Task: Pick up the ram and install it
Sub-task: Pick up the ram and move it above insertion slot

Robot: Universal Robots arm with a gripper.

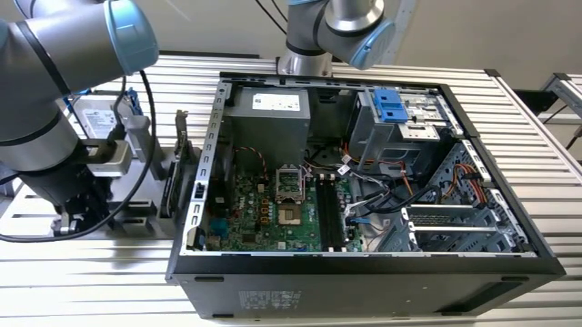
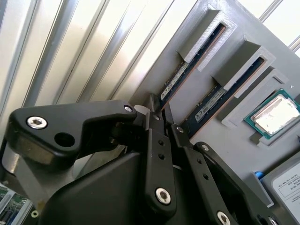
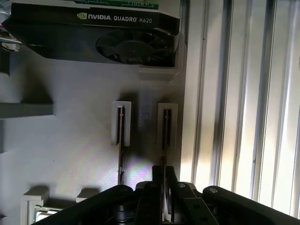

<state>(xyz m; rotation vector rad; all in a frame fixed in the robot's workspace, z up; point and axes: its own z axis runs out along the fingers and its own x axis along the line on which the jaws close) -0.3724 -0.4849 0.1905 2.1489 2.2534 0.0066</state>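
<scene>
Two dark ram sticks stand on edge in slots of a grey holder (image 3: pixel 70 140). My gripper (image 3: pixel 164 187) is down over the ram (image 3: pixel 165 131) nearest the holder's edge, with one finger on each side of its thin edge. In the second wrist view the gripper (image 2: pixel 164 123) is shut on the end of that ram (image 2: pixel 180 77), which still sits in its slot. The other stick (image 2: pixel 213 101) stands free beside it. In the exterior view the gripper (image 1: pixel 78 211) hangs low at the left, beside the open computer case (image 1: pixel 364 266).
A graphics card with a fan (image 3: pixel 103 33) stands in the same holder, along with a processor chip (image 2: pixel 275 114) and a silver hard drive (image 1: pixel 95 116). The case shows its green motherboard (image 1: pixel 264 218) with long black memory slots (image 1: pixel 329 211). A ribbed metal table (image 1: pixel 82 286) lies all around.
</scene>
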